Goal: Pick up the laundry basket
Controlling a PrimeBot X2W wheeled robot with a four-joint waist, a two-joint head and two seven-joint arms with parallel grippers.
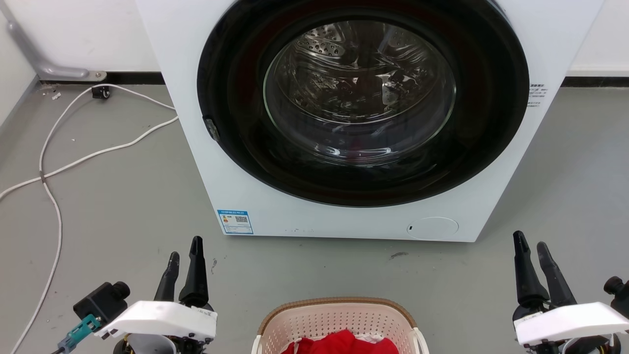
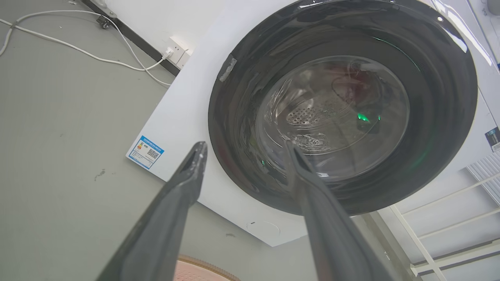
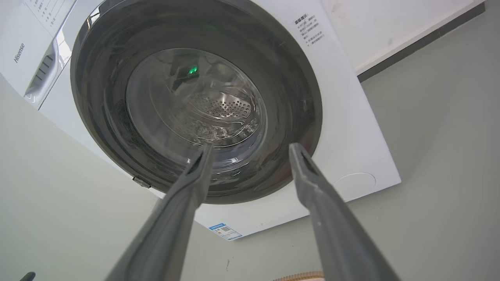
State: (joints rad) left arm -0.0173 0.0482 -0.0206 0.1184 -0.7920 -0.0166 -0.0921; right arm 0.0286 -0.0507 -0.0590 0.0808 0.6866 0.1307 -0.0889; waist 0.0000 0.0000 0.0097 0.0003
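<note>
Holding red cloth [image 1: 344,343], perforated laundry basket [image 1: 339,317]

floor [image 1: 123,221] grey (scuffed); white cable [image 1: 88,158] on it | wall [image 1: 73,34] white; skirting [image 1: 132,77] dark | washing machine [image 1: 236,187] white

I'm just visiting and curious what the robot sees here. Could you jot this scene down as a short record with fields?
laundry basket: on the floor, bottom centre of head view, between the arms, not gripped
contents: red cloth
left end effector: open, empty, left of basket
right end effector: open, empty, right of basket
washing machine: beyond the basket, round glass door shut
floor extras: white cable at left
</note>
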